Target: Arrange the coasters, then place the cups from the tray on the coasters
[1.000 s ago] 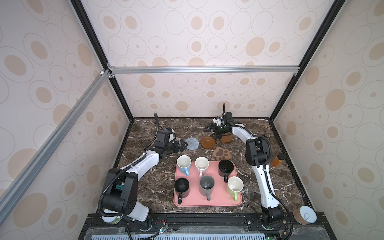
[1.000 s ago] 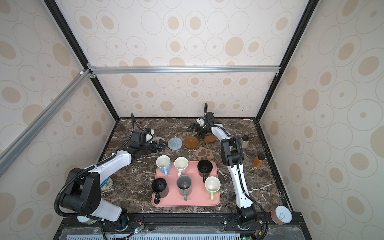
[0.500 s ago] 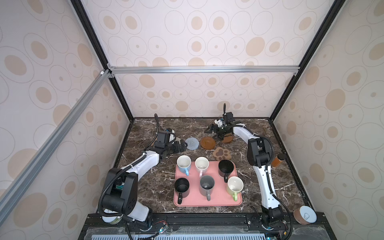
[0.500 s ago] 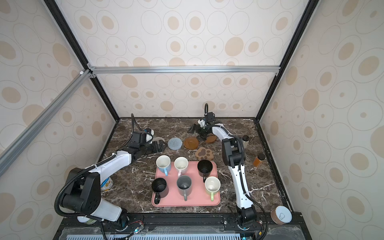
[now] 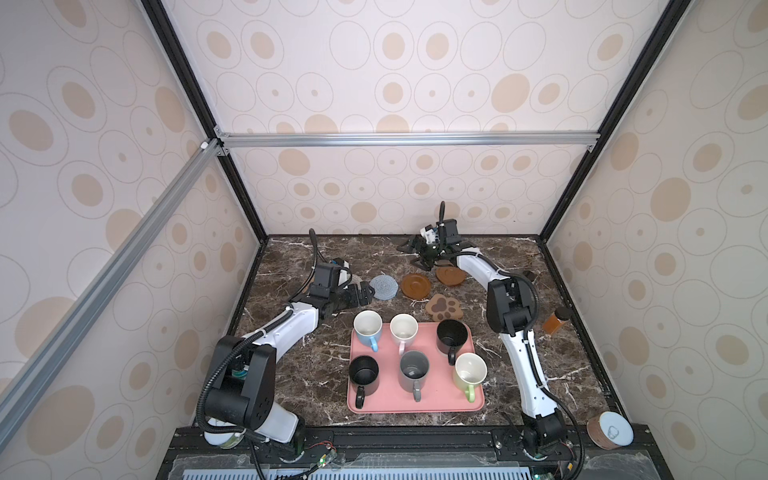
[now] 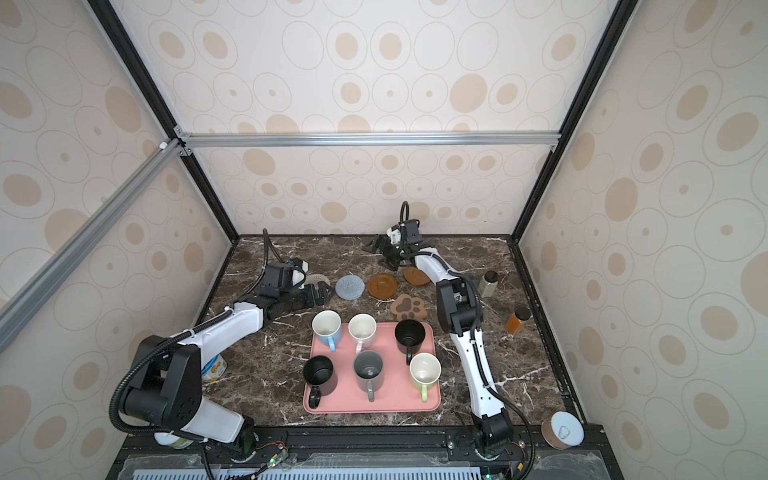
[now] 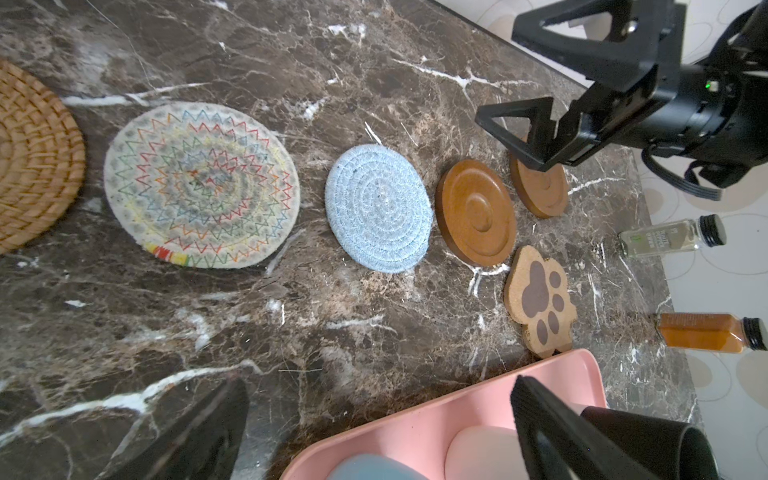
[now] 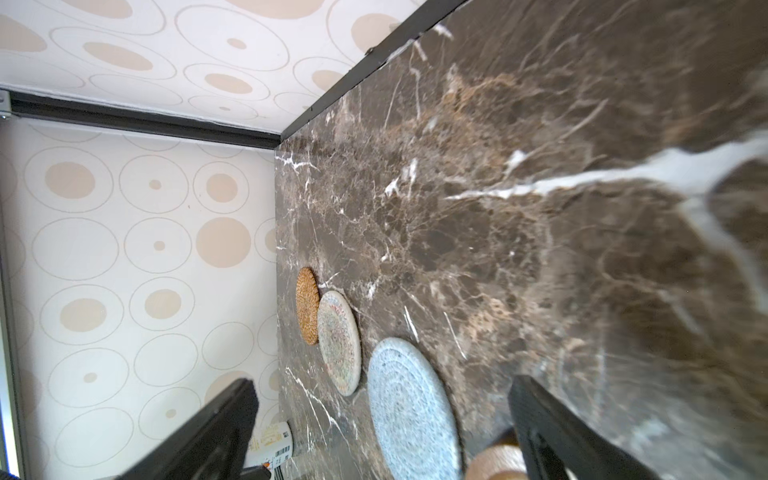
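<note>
Pink tray [image 5: 440, 395] carries six mugs [image 5: 413, 370]; blue woven coaster [image 5: 383, 287] lies at its eleven o'clock; left claw [image 5: 361, 296] and right claw [image 5: 409, 257] are spread wide.

**Inspector:** Tray?

**Assistant:** The pink tray [image 6: 374, 405] carries six upright cups. Light blue cup [image 6: 327, 326], pale pink cup [image 6: 362, 328] and black cup [image 6: 409, 334] stand behind. Second black cup [image 6: 318, 372], grey cup [image 6: 368, 368] and pale green cup [image 6: 424, 370] stand in front.

**Inspector:** Coasters?

**Assistant:** Grey-blue coaster [image 6: 350, 286], wooden disc [image 6: 382, 286] and second wooden disc [image 6: 417, 276] lie in a row beyond it. The paw coaster [image 6: 408, 307] is just beside the far rim.

**Inspector:** Grippers?

**Assistant:** The left gripper [image 6: 323, 296] is beside the grey-blue coaster and the right gripper [image 6: 376, 254] beyond the discs, both with jaws apart.
</note>
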Robot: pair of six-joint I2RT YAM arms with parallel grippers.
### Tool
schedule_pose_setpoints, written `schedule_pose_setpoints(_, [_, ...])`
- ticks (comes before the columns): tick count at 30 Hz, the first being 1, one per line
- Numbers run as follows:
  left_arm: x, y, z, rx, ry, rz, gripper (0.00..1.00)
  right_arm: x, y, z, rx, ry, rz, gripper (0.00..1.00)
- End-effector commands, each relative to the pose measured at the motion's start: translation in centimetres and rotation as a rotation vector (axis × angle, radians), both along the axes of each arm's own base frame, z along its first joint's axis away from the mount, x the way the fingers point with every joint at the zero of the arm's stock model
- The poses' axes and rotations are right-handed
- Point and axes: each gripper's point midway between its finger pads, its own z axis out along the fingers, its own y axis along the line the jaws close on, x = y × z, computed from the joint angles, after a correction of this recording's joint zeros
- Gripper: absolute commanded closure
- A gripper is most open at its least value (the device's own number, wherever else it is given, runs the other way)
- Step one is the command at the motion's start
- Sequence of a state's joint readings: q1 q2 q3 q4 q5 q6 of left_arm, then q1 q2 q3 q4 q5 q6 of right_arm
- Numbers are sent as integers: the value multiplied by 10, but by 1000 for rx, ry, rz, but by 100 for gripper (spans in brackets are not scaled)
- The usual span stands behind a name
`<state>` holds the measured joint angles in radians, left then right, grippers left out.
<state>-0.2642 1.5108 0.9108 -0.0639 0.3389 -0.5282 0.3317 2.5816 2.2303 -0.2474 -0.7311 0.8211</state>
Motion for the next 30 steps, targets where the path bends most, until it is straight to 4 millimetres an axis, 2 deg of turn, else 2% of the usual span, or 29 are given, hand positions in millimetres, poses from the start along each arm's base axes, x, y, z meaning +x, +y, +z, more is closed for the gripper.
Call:
schedule_pose_setpoints(1, [0,1,15,-14,-39,0,0,-1,15,-13,13,48,-7,1])
schedule_pose_setpoints(11, [-1,2,14,-12,-38,5,0,-17,9,-35,-82,132,-9,1])
schedule_pose_setpoints(16, [-1,1,14,-16,-37,6,0,-24,7,-34,-94,139,6,1])
schedule_pose_setpoints(30, [-1,2,14,-15,-38,9,0,-27,10,-25,-86,121,15,1])
